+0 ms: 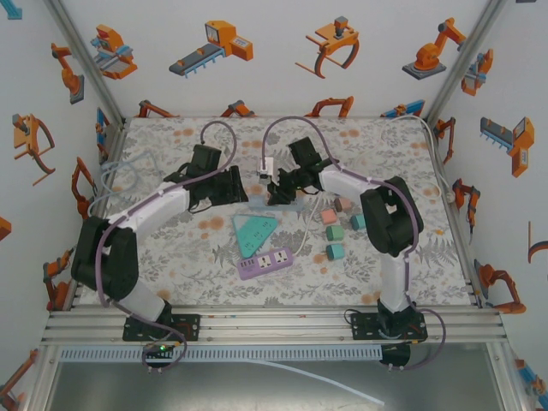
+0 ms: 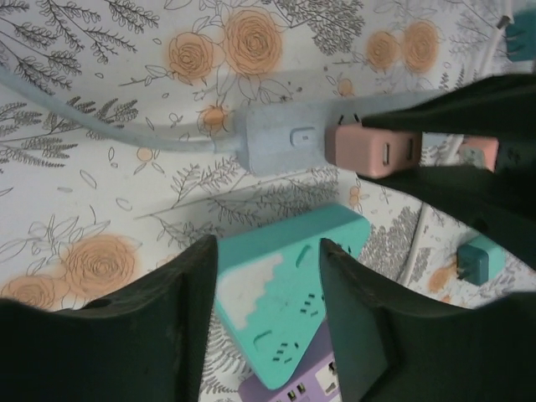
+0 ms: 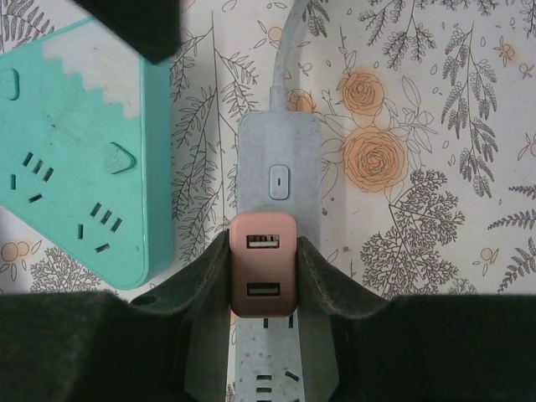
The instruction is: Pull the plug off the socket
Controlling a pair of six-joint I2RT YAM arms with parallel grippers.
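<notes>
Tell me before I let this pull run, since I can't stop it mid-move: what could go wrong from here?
1. The right gripper is shut on the pink plug, but the left gripper hangs open above the teal strip, not on the grey strip. The grey strip may lift along with the plug.
2. The fingers clasp only the plug's smooth sides, so it might slip out.

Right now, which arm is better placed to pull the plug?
Right. The right gripper clamps the pink plug seated in the grey strip; the left gripper hangs open over the teal strip.
</notes>
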